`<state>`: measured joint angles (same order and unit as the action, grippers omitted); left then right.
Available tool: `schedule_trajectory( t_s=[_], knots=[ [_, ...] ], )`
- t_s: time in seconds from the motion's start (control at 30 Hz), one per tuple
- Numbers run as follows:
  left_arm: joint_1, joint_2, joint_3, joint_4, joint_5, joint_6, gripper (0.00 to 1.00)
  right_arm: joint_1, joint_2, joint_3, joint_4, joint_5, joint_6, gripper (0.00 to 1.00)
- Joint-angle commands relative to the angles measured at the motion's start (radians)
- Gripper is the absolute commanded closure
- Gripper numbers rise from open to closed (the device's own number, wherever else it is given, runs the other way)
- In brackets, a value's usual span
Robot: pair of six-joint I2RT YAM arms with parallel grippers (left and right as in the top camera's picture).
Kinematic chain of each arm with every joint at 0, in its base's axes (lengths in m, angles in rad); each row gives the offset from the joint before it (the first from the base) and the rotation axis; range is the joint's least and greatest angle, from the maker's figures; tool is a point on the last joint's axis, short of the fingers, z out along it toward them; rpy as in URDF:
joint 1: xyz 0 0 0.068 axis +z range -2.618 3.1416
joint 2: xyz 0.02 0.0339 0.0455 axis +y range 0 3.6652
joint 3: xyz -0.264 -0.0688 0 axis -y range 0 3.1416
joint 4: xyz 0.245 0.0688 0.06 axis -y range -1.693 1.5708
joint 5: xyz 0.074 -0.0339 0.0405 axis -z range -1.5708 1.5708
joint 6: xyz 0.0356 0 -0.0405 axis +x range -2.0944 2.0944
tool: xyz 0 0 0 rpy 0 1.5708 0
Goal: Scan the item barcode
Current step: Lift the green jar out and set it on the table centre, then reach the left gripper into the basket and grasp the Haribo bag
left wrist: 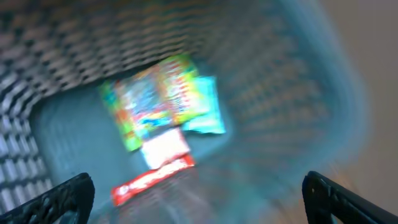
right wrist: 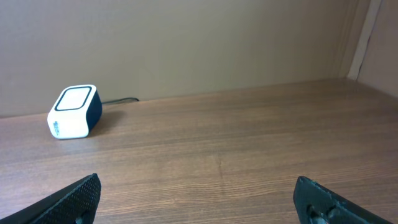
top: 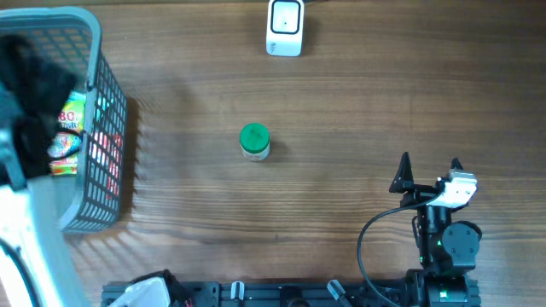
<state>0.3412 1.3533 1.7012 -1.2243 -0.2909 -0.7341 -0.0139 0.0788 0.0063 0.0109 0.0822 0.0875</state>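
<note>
Bottle (top: pixel 254 141) stands upright (green end toward overhead camera); both jaws spread wide.

basket (top: pixel 109 170): grey-blue lattice | jar lid (top: pixel 254 136): green | scanner (top: pixel 285 27): white, dark-blue trim | table (top: pixel 358 102): brown woodgrain

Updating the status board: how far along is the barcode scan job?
Done: no scan can be confirmed; packets lie in the basket. In hand: nothing. The left gripper hangs open over the basket, and the right gripper sits open and empty. Left: the green-lidded jar stands on the table, well short of the scanner.
</note>
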Motion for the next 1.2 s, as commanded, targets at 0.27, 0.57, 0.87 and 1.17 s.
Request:
schedule_trajectory(
  t_s=[0.27,0.57,0.87,1.17],
  knots=[
    [0.217,0.317,-0.301,0.385,0.151,-0.006,0.00,0.004,0.003,-0.001,0.002,-0.013,-0.010,0.00],
    [0.220,0.600,-0.308,0.547,0.139,-0.032,0.00,0.004,0.003,-0.001,0.003,-0.013,-0.009,0.00],
    [0.235,0.744,-0.308,0.542,0.129,-0.021,0.48,0.004,0.003,-0.001,0.003,-0.013,-0.009,0.00],
    [0.235,0.546,-0.293,0.452,0.118,-0.005,0.96,0.004,0.003,-0.001,0.002,-0.013,-0.009,0.00]
  ],
)
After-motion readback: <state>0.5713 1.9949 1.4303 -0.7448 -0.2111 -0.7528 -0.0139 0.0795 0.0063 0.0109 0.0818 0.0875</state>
